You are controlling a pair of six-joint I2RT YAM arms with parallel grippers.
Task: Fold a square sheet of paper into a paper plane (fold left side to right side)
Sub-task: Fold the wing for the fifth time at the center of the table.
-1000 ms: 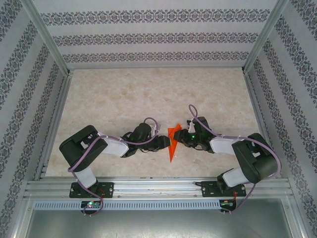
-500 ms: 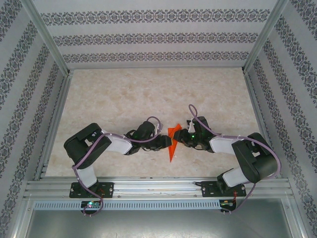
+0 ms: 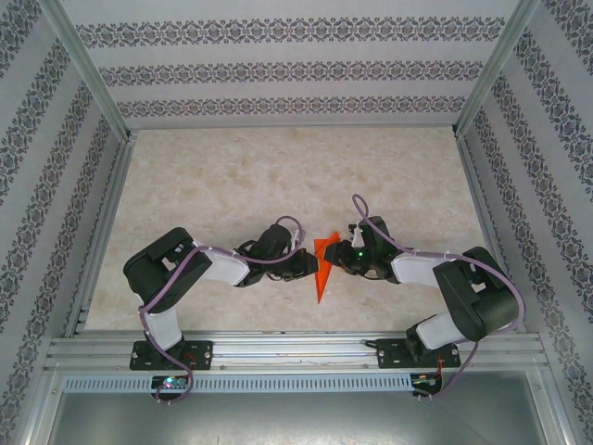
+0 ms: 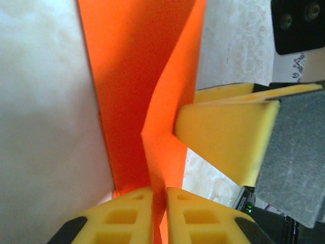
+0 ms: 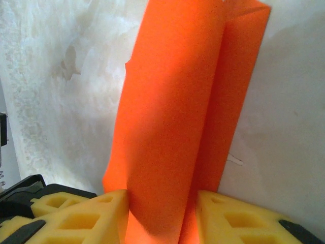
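The orange-red paper (image 3: 321,262) is a narrow creased shape between both grippers, its point toward the near edge. My left gripper (image 3: 307,269) meets it from the left. In the left wrist view the left gripper (image 4: 159,208) is shut on a raised flap of the paper (image 4: 127,76), and a yellow finger of the right gripper (image 4: 223,137) touches the flap's far side. My right gripper (image 3: 336,262) meets the paper from the right. In the right wrist view the right gripper (image 5: 160,218) is open, and a folded band of paper (image 5: 177,101) runs between its fingers (image 5: 81,216).
The pale marbled tabletop (image 3: 278,176) stretches behind the arms. Patterned walls enclose it at the back and both sides. A metal rail (image 3: 296,350) carrying the arm bases runs along the near edge.
The left arm's elbow and forearm have shifted right, toward the paper. The paper and the right arm have stayed almost where they were.
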